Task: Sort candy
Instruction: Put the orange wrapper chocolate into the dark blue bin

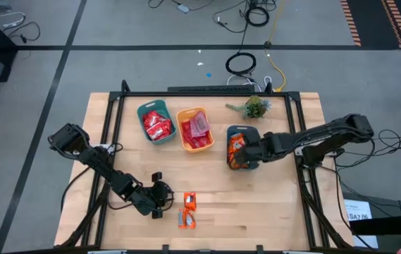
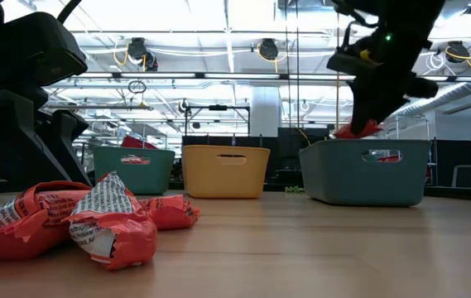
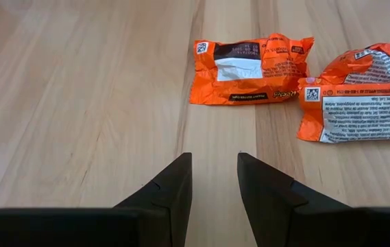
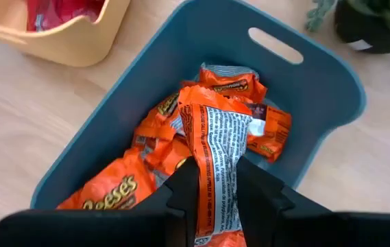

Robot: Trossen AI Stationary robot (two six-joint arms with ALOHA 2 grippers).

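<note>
Three orange wrapped candies (image 3: 249,60) (image 3: 359,92) lie flat on the wooden table, near its near edge (image 1: 188,209). My left gripper (image 3: 214,168) is open, low over the bare table just left of them (image 1: 163,200), touching nothing. My right gripper (image 4: 214,180) hangs over the right teal bin (image 1: 253,131) and is shut on an orange candy packet (image 4: 212,147). Several orange candies (image 4: 112,189) lie in that bin. In the low view the right gripper (image 2: 366,116) stands above the bin's rim (image 2: 367,145). My right gripper pinches the orange candy packet between its two fingers, one finger (image 4: 184,182) on each long side edge. The fingers come from above, pointing down into the bin. The packet is lifted clear and hangs above the candies in the bin.
A teal bin (image 1: 142,113) with red candies and an orange bin (image 1: 180,116) with red and pink ones stand toward the far edge. A small green plant (image 1: 255,107) sits behind the right bin. Bare table lies between the bins and the three loose candies.
</note>
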